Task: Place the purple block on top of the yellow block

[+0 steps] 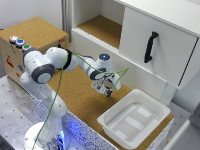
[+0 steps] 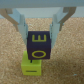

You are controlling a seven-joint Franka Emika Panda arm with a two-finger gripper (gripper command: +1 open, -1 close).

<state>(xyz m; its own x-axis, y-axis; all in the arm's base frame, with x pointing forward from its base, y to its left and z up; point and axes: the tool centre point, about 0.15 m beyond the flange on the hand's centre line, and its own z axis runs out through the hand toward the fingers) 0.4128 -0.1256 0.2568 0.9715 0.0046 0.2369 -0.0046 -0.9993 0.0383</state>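
1. Gripper (image 2: 40, 31): hung straight over the blocks, fingers (image 2: 21, 25) closed on either side of the purple block (image 2: 39, 44).
2. Purple block: held above the yellow block (image 2: 32, 65), slightly offset. Judged light, rigid, smooth-faced; best taken by two opposite flat sides.
3. Farther out: cork surface (image 1: 75, 100), white tray (image 1: 111, 127) toward the exterior view's right.

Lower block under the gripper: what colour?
Yellow-green lower block, beneath the purple block; clearest in the wrist view.
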